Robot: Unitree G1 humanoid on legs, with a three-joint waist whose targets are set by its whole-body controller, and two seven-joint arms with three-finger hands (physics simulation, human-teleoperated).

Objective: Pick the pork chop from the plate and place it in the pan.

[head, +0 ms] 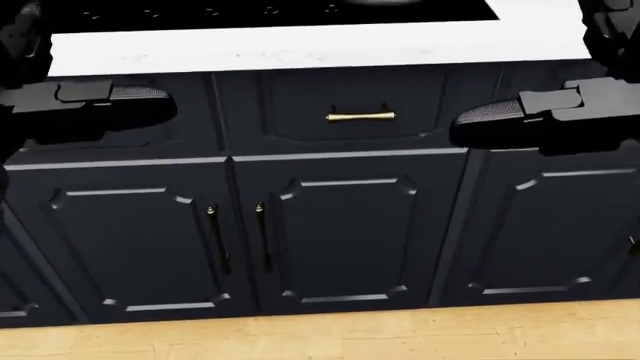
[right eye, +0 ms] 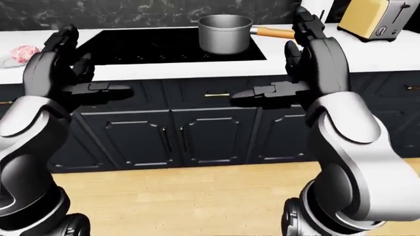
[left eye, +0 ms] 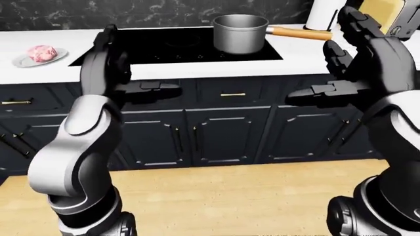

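Both the left hand and right hand are raised, fingers spread, empty. Pork chop lies on plate, far left of the pan on the counter.

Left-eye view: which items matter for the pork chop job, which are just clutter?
Job items:
- pork chop, on the plate
- plate, on the counter at the view's left
- pan, on the stove
- left hand and right hand, both raised, open and empty

Lying about:
- toaster
- white roll at the view's top right
- stove
- cabinet doors
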